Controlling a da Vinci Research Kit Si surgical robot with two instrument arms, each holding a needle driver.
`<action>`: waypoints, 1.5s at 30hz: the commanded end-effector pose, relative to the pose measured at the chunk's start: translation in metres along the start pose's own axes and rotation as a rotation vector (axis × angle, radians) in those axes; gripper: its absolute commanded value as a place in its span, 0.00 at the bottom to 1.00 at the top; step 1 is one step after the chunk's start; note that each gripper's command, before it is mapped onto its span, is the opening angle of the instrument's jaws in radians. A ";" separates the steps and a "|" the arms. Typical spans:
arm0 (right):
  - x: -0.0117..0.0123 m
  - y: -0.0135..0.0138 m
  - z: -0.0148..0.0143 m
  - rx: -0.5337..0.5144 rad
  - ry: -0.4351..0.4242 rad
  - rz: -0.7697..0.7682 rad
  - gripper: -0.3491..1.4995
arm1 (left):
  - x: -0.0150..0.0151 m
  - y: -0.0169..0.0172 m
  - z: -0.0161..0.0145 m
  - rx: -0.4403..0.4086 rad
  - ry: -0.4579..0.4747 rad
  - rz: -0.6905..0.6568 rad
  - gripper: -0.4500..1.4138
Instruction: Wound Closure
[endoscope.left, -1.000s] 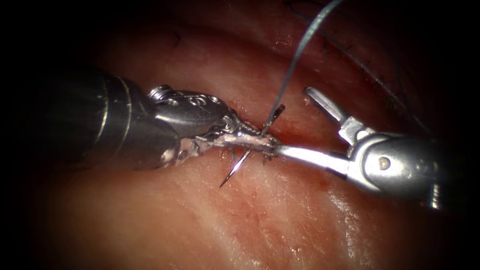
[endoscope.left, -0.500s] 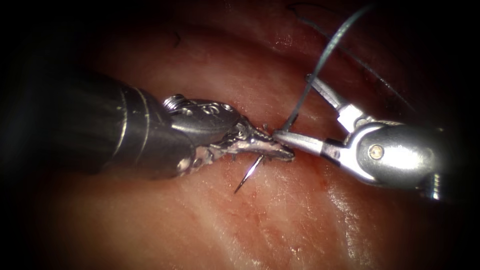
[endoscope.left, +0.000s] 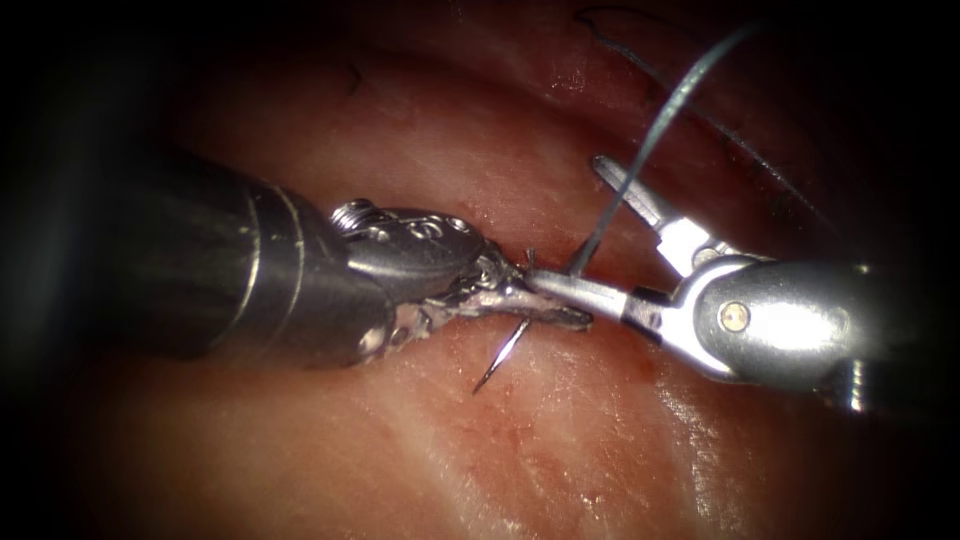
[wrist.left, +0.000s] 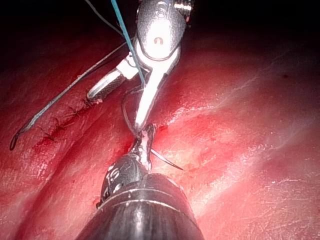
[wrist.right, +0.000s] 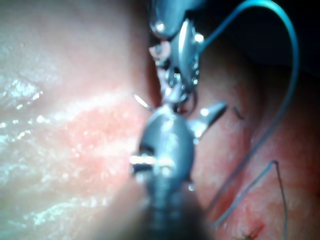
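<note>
Needle (endoscope.left: 503, 352) gripped mid-curve by left tool (endoscope.left: 545, 305), point free at centre frame; right tool (endoscope.left: 570, 235) gapes, apparently for handover.

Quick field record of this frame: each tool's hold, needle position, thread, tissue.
left tool: silver needle driver, jaws shut on the curved steel needle near mid-curve
right tool: silver needle driver, jaws open, holding nothing, lower jaw next to the left tool's tip
needle: point free over the tissue, not in it
thread: blue-grey strand rising from the needle's tail
tissue: pink pork belly, earlier stitches
</note>
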 end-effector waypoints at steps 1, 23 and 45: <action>-0.0005 -0.0007 0.0006 0.007 -0.003 0.000 0.26 | -0.0006 -0.0003 0.0006 -0.002 -0.002 0.002 0.00; -0.0020 0.0003 -0.0019 0.090 0.012 -0.090 0.00 | 0.0003 0.0011 0.0022 0.036 0.121 0.446 0.97; -0.0066 0.0063 -0.0047 0.129 0.226 -0.372 0.00 | -0.0073 -0.0002 0.0069 0.182 -0.116 0.567 0.42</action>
